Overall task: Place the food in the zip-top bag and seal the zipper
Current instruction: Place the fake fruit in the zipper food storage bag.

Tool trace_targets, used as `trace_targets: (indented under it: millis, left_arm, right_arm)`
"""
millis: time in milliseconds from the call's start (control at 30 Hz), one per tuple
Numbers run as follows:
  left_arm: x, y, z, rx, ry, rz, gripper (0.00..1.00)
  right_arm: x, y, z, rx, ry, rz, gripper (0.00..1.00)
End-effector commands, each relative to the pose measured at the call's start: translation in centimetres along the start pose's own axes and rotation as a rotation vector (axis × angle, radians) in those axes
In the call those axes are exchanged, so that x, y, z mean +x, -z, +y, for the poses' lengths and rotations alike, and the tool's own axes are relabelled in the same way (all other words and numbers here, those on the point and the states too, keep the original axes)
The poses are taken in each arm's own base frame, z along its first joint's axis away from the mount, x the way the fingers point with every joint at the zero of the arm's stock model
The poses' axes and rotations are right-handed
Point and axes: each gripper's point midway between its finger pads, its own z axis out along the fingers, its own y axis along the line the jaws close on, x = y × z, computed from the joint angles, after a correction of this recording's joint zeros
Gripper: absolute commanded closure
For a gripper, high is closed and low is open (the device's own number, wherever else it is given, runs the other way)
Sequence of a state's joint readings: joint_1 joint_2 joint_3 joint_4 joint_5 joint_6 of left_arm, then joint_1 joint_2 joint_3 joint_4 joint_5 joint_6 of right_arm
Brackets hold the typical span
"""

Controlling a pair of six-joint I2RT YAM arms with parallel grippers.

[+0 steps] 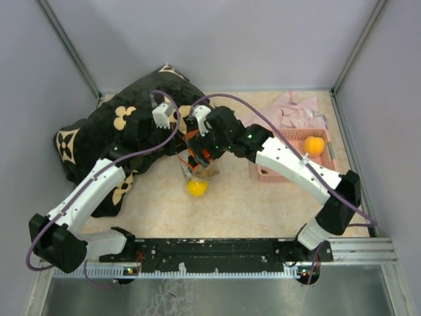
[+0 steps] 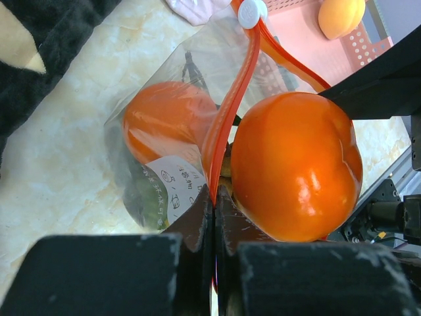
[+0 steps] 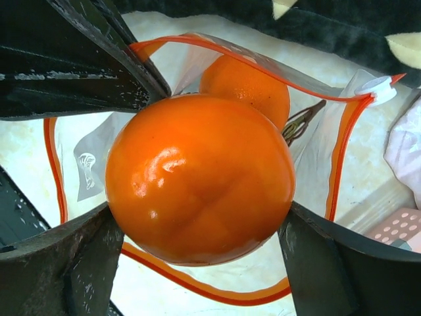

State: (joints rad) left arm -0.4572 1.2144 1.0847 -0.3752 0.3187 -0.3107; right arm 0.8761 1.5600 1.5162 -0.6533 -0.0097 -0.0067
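The left end effector (image 2: 214, 210) is pinched tight on the zipper (image 2: 237, 92) of the zip-top bag (image 2: 164, 72), whose mouth gapes open mid-worktop (image 1: 263, 204). The right end effector (image 3: 197, 224) — spread wide — grips a red-orange round fruit (image 3: 197, 174) right at that mouth. Inside the bag are an orange fruit (image 2: 164, 122) and a greenish lump (image 2: 141, 194). A yellow lemon (image 1: 196, 187) sits at the bottom of the bag — one more round fruit (image 1: 314, 145) lies in the pink basket (image 1: 289, 172).

A glossy orange round fruit (image 3: 197, 178) sits in the gaping mouth of the clear zip-top bag (image 2: 168, 72), whose orange-red zipper (image 2: 230, 112) is unsealed. A second orange fruit (image 2: 164, 122) lies inside. A yellow lemon (image 1: 197, 187) rests at the bottom of the bag.
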Motion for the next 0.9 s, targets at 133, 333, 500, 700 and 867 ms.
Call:
trace_targets:
  millis: [133,333,500,700,867]
  left_arm:
    - [-2.0,0.7,-0.9,0.024,-0.019,-0.057,1.0]
    - [-2.1,0.8,-0.8,0.019,-0.02,-0.061,1.0]
    - [-2.1,0.8,-0.8,0.02,-0.02,-0.062,1.0]
    - [-2.2,0.8,-0.8,0.018,-0.021,-0.064,1.0]
    - [-2.2,0.9,-0.9,0.02,-0.02,-0.065,1.0]
  right_arm:
    - [-1.0,0.9,1.1,-0.039,0.054,0.03,0.18]
    - [-1.1,1.0,1.0,-0.029,0.055,0.041,0.12]
    - [-1.5,1.3,0.4,0.006,0.048,0.043,0.07]
    - [-2.3,1.6,0.5,0.006,0.035,0.029,0.07]
    - [-3.3,2.1,0.0,0.042,0.0,-0.003,0.07]
